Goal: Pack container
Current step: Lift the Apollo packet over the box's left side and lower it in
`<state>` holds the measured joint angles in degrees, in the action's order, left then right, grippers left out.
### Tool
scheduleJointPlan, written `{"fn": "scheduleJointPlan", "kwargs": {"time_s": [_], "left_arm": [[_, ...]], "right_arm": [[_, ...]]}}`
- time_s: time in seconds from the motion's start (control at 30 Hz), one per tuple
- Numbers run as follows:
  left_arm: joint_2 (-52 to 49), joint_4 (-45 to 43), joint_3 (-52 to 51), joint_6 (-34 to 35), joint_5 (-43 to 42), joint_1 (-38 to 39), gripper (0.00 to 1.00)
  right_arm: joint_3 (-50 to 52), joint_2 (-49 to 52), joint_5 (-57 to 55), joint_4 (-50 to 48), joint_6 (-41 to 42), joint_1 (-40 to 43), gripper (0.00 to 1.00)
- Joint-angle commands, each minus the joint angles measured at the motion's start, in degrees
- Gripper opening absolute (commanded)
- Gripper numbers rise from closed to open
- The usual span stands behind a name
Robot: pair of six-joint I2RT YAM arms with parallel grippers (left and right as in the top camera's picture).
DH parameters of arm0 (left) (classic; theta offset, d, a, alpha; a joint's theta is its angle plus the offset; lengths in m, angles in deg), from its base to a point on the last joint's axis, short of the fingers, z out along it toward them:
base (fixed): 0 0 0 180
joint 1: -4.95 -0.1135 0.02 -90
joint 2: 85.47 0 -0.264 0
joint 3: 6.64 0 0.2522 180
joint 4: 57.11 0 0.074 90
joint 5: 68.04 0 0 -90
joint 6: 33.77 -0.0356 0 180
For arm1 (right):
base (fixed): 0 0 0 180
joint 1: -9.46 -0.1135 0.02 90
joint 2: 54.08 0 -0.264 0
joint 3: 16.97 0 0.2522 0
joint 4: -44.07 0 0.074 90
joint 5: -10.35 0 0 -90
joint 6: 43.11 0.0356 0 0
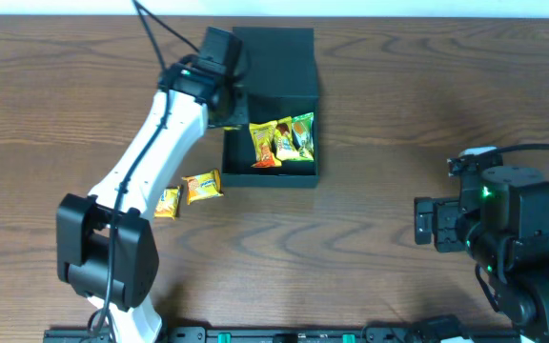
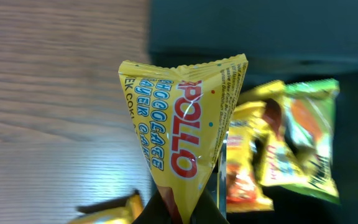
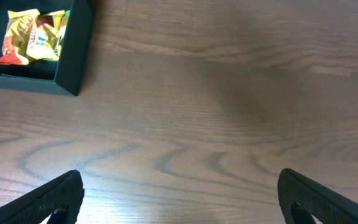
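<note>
As left gripper [image 2: 180, 211] pinches packet [image 2: 182, 124], container [image 1: 270, 177] beside

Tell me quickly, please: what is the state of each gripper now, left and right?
Left gripper: closed, holding a yellow snack packet.
Right gripper: open, holding nothing.

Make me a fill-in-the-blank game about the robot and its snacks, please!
The snack packet pinched by the left hand is coloured ___.
The right hand is open and holds ___.
The container has its lid ___.
The loose packets lying on the table number ___.
Missing words: yellow; nothing; open; two.
</note>
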<state>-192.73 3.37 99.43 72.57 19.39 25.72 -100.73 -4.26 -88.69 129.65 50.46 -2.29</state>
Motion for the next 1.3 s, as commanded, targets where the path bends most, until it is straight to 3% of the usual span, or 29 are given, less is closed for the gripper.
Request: {"fn": "scheduleJointPlan", "kwargs": {"time_s": [0.0,0.13,0.23,0.4,1.03,1.1,1.17,1.27], "left_arm": [[-0.6,0.5,1.1,1.1,1.9,2.2,0.05],[-0.6,0.5,-0.3,6.5,6.9,4.1,0.06],[-0.6,0.7,-2.7,12.9,7.1,4.4,0.06],[-0.6,0.4,-5.9,17.4,6.7,4.4,0.06],[-0.7,-10.7,-14.2,3.9,7.9,5.5,0.06],[-0.7,-11.3,-14.2,3.8,9.2,5.5,0.14],[-0.7,-11.5,-14.2,3.7,9.2,5.5,0.32],[-0.7,-11.5,-14.2,3.8,9.2,5.5,0.42]], "right_arm": [[0.1,-0.2,-0.6,0.0,-0.9,0.0,0.99],[0.1,-0.2,-0.6,0.0,-0.9,0.0,0.99],[0.1,-0.2,-0.6,0.0,-0.9,0.0,0.99],[0.1,-0.2,-0.6,0.0,-0.9,0.0,0.99],[0.1,-0.2,-0.6,0.0,-0.9,0.0,0.99],[0.1,-0.2,-0.6,0.0,-0.9,0.0,0.99],[0.1,-0.2,-0.6,0.0,-0.9,0.1,0.99],[0.1,-0.2,-0.6,0.0,-0.9,0.1,0.99]]}}
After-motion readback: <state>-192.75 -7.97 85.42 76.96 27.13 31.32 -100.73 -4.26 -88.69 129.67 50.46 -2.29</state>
